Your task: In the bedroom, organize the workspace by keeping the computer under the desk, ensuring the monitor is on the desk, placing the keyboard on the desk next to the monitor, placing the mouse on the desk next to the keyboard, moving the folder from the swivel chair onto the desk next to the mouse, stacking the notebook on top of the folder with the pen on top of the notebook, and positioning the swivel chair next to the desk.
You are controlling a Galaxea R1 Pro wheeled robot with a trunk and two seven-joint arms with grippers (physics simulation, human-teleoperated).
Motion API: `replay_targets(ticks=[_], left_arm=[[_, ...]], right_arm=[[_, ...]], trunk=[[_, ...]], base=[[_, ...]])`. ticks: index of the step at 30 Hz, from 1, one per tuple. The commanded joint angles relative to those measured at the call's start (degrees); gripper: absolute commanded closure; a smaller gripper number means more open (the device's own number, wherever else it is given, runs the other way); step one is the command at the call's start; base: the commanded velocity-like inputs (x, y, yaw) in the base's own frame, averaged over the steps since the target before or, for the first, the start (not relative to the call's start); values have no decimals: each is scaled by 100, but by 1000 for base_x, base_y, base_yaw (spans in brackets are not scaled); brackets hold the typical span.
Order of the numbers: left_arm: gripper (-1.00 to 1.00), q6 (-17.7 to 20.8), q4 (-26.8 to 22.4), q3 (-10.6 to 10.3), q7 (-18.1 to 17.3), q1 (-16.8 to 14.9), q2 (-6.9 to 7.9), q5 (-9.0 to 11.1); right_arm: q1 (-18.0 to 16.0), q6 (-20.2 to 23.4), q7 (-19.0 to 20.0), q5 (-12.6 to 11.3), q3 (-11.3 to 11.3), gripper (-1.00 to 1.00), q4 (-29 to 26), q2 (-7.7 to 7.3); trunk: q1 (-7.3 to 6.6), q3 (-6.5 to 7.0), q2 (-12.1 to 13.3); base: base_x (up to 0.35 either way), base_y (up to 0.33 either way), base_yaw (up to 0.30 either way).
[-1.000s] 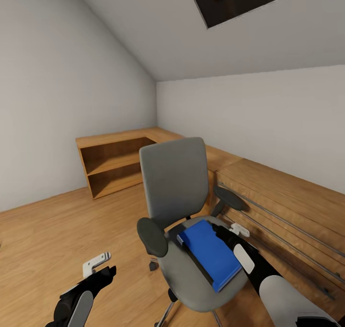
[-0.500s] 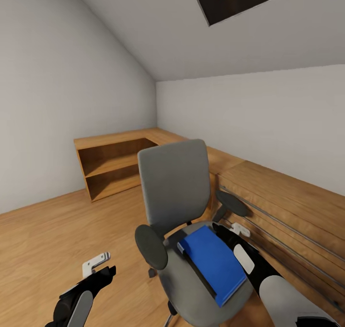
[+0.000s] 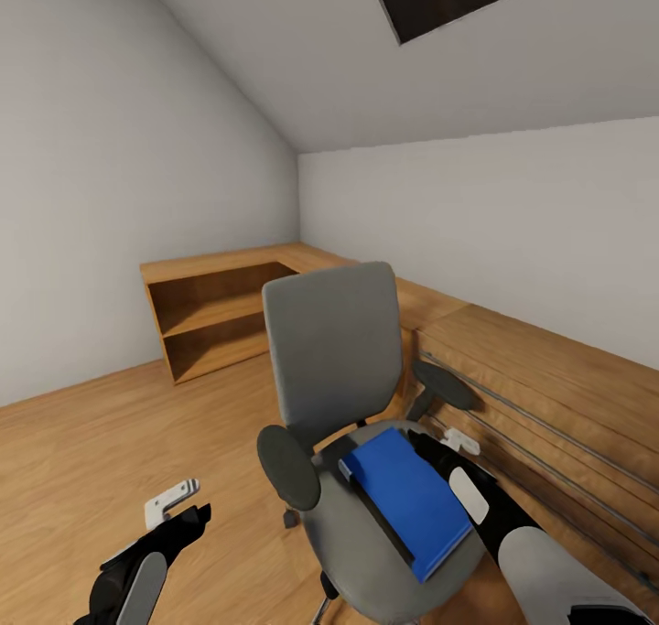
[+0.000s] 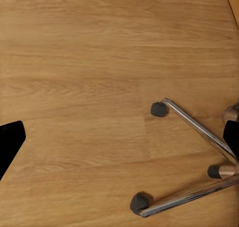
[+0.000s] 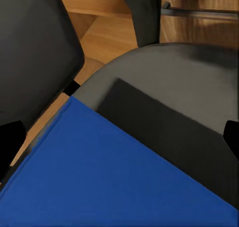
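Head view: blue folder (image 3: 405,499) lies on the chair (image 3: 340,360) seat's right half, right claw (image 3: 437,443) at its far right edge. Left wrist: left claw spread above floor (image 4: 79,62). Right wrist: claw spread over folder (image 5: 109,177), looks thin, stiff, light, so I'd pinch an overhanging edge

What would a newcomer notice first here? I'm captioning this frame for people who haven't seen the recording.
The bright blue flat folder stands out, lying on the seat of the grey padded swivel chair in the middle of the head view. The right claw hovers at the folder's far edge, by the armrest. Behind the chair, light wooden low shelving runs along the white walls under a sloped ceiling.
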Motion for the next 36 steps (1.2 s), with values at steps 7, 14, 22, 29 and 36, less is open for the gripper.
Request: replay_targets(ticks=[7, 14, 22, 29, 36], left_arm=[[-100, 16, -12, 0, 44, -4, -10, 61], [-100, 10, -12, -1, 43, -4, -14, 61], [-100, 9, -12, -3, 44, -4, -14, 61], [-100, 10, -12, -3, 44, -4, -14, 61], [-100, 18, -12, -1, 30, -4, -11, 61]], right_arm=[[-1, 36, 12, -35, 0, -100, -6, 1], [-1, 31, 12, -24, 7, -100, 2, 8], [-1, 28, 12, -23, 20, -100, 3, 17], [-1, 11, 12, -15, 34, -100, 3, 25], [-1, 10, 12, -14, 44, -100, 3, 23]], trunk=[[154, -132, -285], [307, -258, -566], [483, -401, -887], [637, -527, -1167], [637, -527, -1167]], base=[[0, 0, 0], [0, 0, 0], [0, 0, 0], [0, 0, 0], [0, 0, 0]])
